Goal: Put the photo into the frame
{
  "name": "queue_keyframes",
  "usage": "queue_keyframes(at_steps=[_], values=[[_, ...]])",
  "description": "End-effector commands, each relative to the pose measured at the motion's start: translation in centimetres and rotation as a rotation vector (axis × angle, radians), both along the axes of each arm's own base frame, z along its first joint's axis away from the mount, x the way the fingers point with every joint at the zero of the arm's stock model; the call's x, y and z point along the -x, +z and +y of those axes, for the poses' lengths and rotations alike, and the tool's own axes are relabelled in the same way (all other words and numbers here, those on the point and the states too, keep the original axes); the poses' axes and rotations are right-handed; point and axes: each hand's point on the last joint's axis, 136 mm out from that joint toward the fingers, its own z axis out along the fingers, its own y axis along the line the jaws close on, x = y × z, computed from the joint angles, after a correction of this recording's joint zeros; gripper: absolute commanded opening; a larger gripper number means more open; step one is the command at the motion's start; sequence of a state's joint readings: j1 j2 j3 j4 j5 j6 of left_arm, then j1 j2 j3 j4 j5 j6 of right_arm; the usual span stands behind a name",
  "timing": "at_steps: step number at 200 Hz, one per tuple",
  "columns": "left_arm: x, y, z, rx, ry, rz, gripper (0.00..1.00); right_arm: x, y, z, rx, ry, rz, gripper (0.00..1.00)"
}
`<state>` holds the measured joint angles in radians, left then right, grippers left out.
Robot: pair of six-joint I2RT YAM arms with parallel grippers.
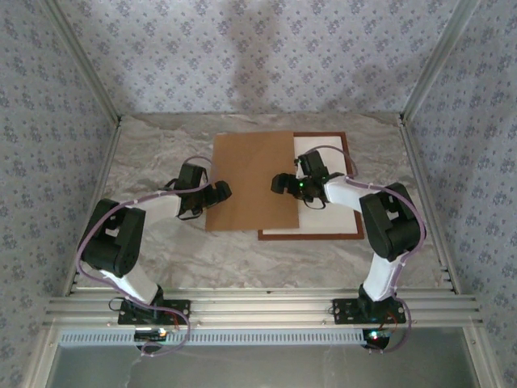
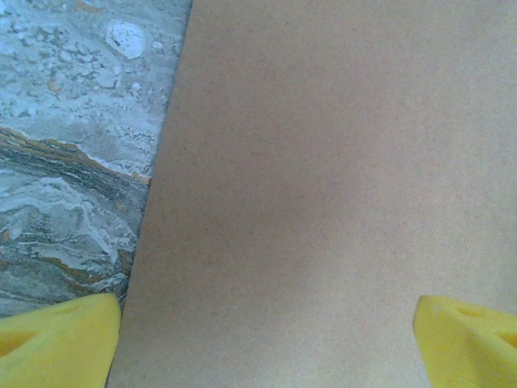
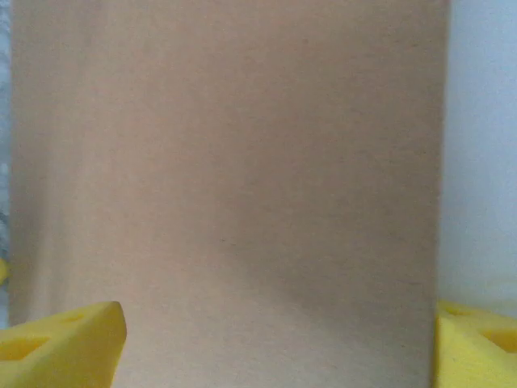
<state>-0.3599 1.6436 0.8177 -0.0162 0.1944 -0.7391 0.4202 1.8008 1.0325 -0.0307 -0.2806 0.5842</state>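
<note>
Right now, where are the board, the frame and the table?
Board (image 1: 250,182): top view, middle of its brown face.
Frame (image 1: 319,236): top view, near wooden bar.
Table (image 1: 153,162): top view, bare marble left of board.

Pale floral wallpaper (image 1: 258,48) rises behind and beside the marbled grey table (image 1: 145,162) (soft, even light); metal rails (image 1: 258,311) run along its near edge.

Brown board (image 1: 250,182) lies flat mid-surface (image 1: 153,162), its right part overlapping the left side of the frame (image 1: 323,237). White sheet (image 1: 323,220) fills the visible inside of the frame. Left end effector (image 1: 220,192) at the board's left edge, right end effector (image 1: 280,183) over its right edge, both low.
</note>
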Motion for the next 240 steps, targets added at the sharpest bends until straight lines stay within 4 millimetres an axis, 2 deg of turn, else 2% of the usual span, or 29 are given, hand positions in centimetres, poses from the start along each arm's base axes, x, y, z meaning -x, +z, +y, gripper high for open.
queue_keyframes(at_steps=[1,24,77,121,172,202,226,240], values=[[2.3,-0.9,-0.9,0.024,-0.055,0.093,0.90,0.2,0.2,1.7,-0.112,0.047,-0.004,0.84],[2.3,-1.0,-0.9,0.026,-0.058,0.098,0.88,0.3,1.5,2.4,-0.193,0.065,-0.028,0.76],[2.1,-1.4,-1.0,0.027,-0.056,0.112,0.89,1.2,6.2,3.7,-0.322,0.142,-0.128,0.59],[1.8,-1.4,-1.2,0.027,-0.059,0.118,0.89,2.6,9.4,5.2,-0.454,0.210,-0.151,0.54],[1.6,-1.0,-1.3,0.029,-0.062,0.114,0.90,3.0,9.4,6.3,-0.477,0.239,-0.129,0.42],[1.7,-0.9,-1.3,0.028,-0.061,0.110,0.90,2.9,9.3,7.1,-0.488,0.256,-0.113,0.40],[1.8,-0.9,-1.2,0.026,-0.059,0.111,0.90,2.7,9.2,7.2,-0.486,0.254,-0.110,0.31],[1.8,-0.8,-1.1,0.022,-0.057,0.109,0.90,2.6,9.3,7.0,-0.478,0.253,-0.112,0.23]])
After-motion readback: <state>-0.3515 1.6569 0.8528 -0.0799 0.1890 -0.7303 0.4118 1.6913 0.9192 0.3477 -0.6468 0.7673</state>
